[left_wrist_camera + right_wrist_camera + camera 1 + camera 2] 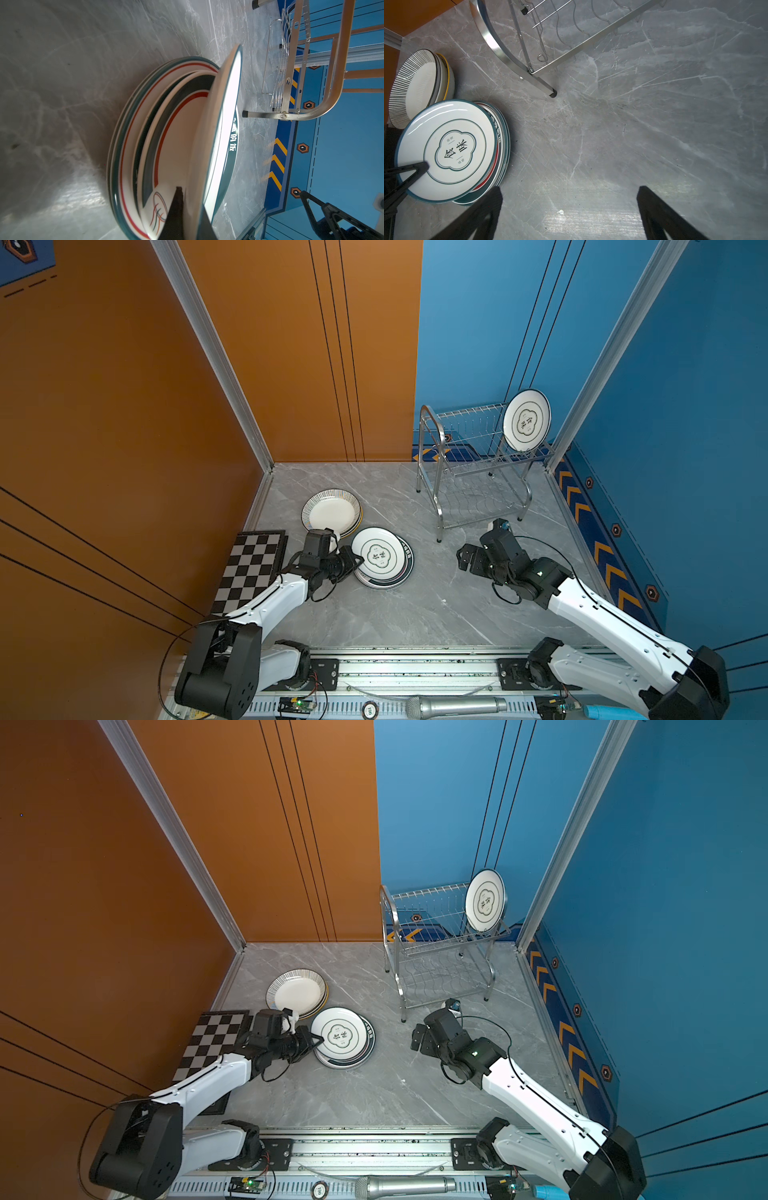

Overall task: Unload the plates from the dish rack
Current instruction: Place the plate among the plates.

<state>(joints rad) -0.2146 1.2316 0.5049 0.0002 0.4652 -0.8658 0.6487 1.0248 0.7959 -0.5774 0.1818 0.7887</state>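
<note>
The left arm (270, 599) and the right arm (606, 616) wear smooth white shells along their links, split by thin dark seams, with bulky matte-black housings (216, 672) at the joints. A thin black cable (540, 540) loops loosely by each wrist, and the wrist blocks are black and boxy; the right one carries a small pale mark (474, 1053). Each base sits on a black mounting plate (326, 672) dotted with silver screws. The right gripper (569, 190) has black fingers (654, 209) built as open triangular frames.

Left gripper (360, 560) pinched tight, arm stretched forward; right gripper (570, 191) points downward, jaws wide apart.
</note>
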